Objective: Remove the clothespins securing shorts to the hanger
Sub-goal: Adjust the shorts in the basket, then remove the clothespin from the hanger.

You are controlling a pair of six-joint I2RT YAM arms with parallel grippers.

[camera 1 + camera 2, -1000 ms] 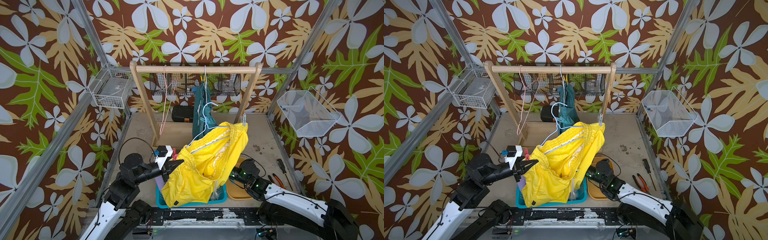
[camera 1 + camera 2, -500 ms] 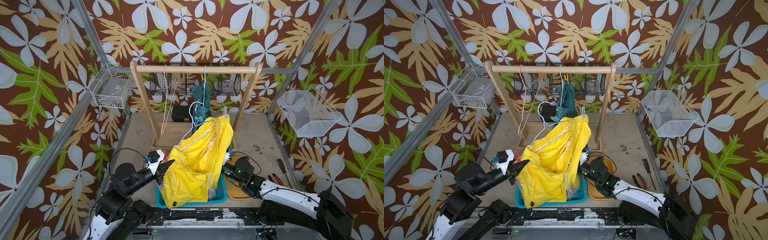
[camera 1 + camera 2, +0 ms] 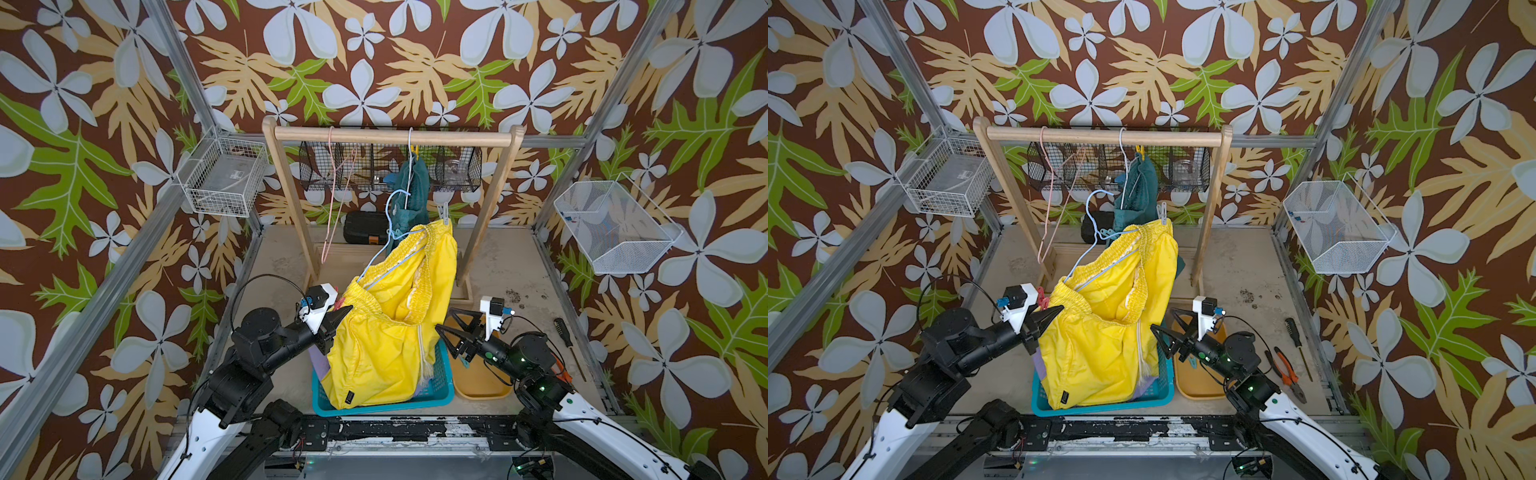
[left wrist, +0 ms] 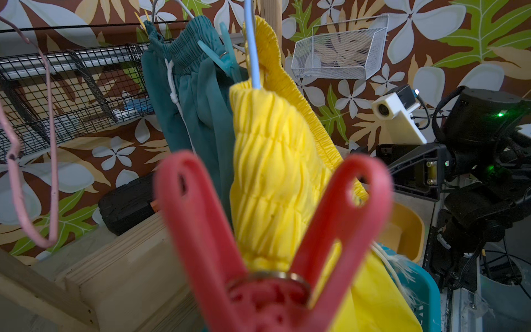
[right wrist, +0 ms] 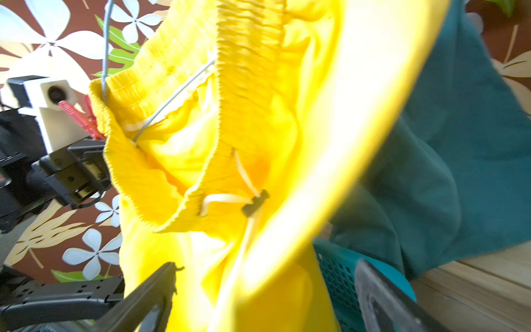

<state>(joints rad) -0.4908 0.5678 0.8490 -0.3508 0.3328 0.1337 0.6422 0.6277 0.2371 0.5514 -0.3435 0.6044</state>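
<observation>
My left hand [image 3: 341,311] is clamped on the red clothespin [image 4: 267,301], at nine o'clock of the yellow shorts [image 3: 382,345], right against the low end of their gathered waistband. I cannot tell whether the pin bites the cloth. My right hand [image 3: 444,320] stands wide and empty at three o'clock of the shorts, close to the fabric, above the yellow tray [image 3: 478,382]. The shorts sit tilted on the blue hanger [image 4: 252,49], their legs sagging into the teal basket [image 3: 374,409] on the counter [image 3: 519,266]. A pale clothespin [image 3: 444,212] grips the waistband's high end at one o'clock. The teal shorts [image 3: 411,187] hang from the wooden rail [image 3: 374,135] at twelve.
</observation>
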